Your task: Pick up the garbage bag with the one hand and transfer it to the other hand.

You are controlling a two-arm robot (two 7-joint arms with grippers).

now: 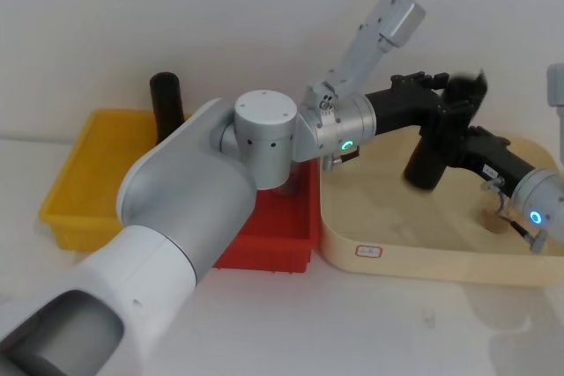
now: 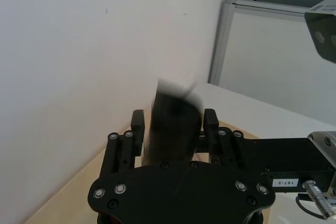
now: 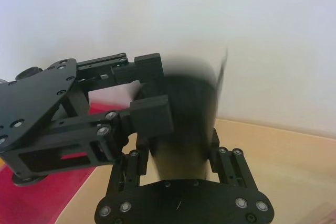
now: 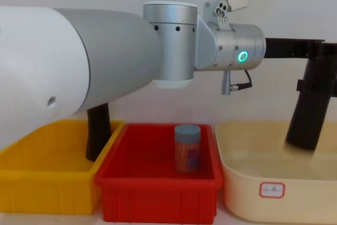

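The garbage bag (image 1: 429, 165) is a black roll held tilted in the air above the cream tray (image 1: 348, 217); its lower end also shows in the chest view (image 4: 308, 122). My left gripper (image 1: 448, 94), on the green-ring arm, reaches across from the left and is opening around the roll's upper part. My right gripper (image 1: 451, 145), on the blue-ring arm, comes in from the right and is shut on the roll just below. In the left wrist view the bag (image 2: 176, 127) sits between both fingers. The right wrist view shows the bag (image 3: 186, 124) between its own fingers, with the left gripper's fingers (image 3: 149, 114) opening higher up.
A red bin (image 4: 158, 183) in the middle holds a blue-lidded jar (image 4: 187, 148). The yellow bin (image 1: 75, 191) on the left holds another upright black roll (image 1: 165, 101). A small brown object (image 1: 491, 217) lies in the cream tray. A white wall stands close behind.
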